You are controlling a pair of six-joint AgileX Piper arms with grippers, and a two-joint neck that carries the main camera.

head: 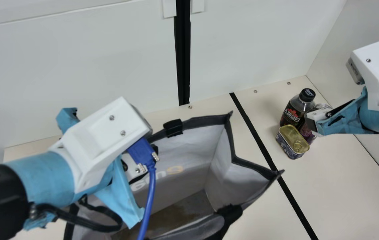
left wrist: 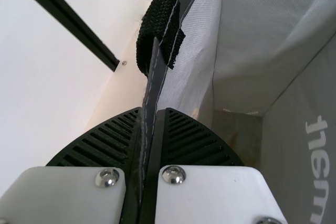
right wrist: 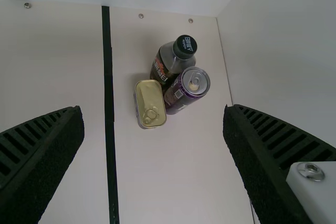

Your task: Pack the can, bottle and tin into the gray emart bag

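Left gripper point(head: 131, 168): black ribbed fingers point(left wrist: 105, 142) closed, dark-gray fabric rim point(left wrist: 152, 85) of the open gray bag point(head: 193, 143) pinched between them, near a black woven loop point(left wrist: 160, 30). Arm slanting in from the main view's left, wrist over the bag; blue cable point(head: 150, 193) at wrist.

Right gripper point(head: 312, 124): fingers point(right wrist: 42, 150) wide apart, held above the table point(head: 346, 176). Arm entering from the main view's right, beside the grouped goods.

Bottle, one: clear, black cap, dark label point(head: 294, 110); upright on the table.

Can, one: purple, cylindrical, silver metal top point(right wrist: 194, 82); upright, just beside the bottle.

Tin, one: rectangular, gold pull-tab lid point(head: 293, 136); lid up, just beside bottle and can, between them and the black stripe point(head: 254, 131).
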